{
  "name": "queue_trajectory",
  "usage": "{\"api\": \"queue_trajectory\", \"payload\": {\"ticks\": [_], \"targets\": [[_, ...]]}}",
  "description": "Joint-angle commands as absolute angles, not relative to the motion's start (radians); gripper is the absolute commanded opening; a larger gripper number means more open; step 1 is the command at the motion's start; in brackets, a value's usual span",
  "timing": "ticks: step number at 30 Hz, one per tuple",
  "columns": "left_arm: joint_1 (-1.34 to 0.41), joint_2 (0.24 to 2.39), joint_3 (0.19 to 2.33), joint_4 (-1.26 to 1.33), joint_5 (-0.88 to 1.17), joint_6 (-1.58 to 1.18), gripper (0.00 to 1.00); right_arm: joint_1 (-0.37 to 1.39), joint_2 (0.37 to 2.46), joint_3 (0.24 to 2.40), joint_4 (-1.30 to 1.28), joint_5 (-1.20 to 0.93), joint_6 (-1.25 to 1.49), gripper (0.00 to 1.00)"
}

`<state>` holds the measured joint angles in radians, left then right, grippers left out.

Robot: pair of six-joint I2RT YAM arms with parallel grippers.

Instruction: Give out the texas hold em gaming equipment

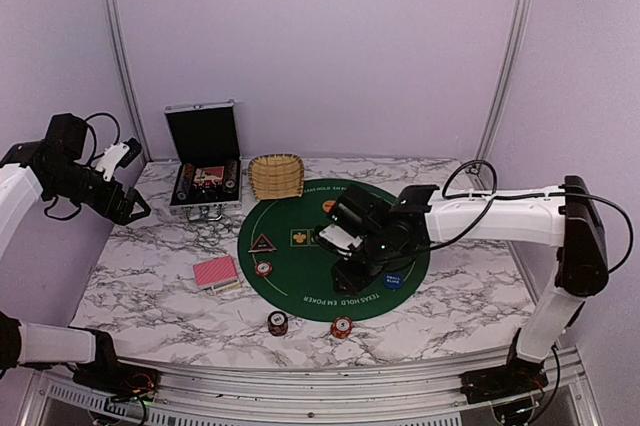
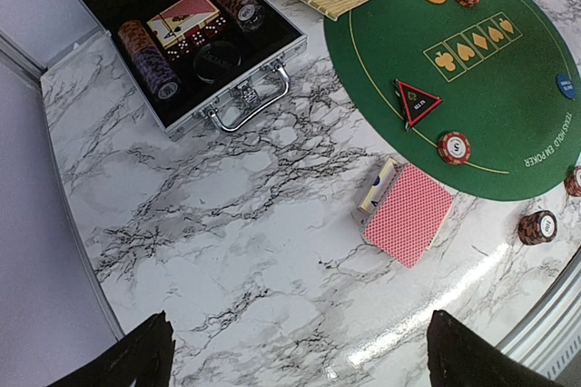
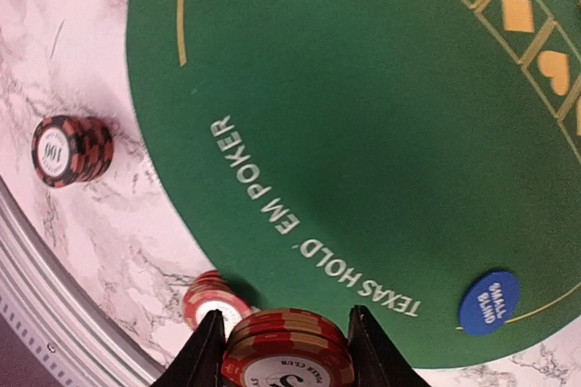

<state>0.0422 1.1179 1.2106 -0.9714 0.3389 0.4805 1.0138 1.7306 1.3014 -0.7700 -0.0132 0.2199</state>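
Right wrist view: chip stack pinched by its round sides

The right gripper [image 3: 284,319] has both fingers pressed on a red chip stack [image 3: 286,360], near the 6 o'clock edge of the green mat [image 3: 363,133]. The left gripper [image 2: 304,364] hangs wide apart with nothing in it. The chips look hard, smooth and a bit heavy. The stack is loose, so it may slide apart. I would squeeze its sides and keep it flat
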Motion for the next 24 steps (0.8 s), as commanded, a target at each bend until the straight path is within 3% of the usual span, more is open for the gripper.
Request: {"api": "queue_trajectory", "payload": {"ticks": [1, 12, 24], "targets": [[0.04, 1.103, 1.199, -1.002, 0.348, 0.497, 0.99, 0.899, 1.69, 1.327, -0.769, 0.034, 0.212, 0.15], [0.04, 1.097, 1.193, -1.008, 0.358, 0.509, 0.99, 0.585, 1.68, 1.178, -0.646, 0.078, 0.209, 0.15], [0.04, 1.098, 1.195, -1.011, 0.367, 0.518, 0.99, 0.534, 1.705, 1.048, -0.564, 0.065, 0.219, 0.15]]}}
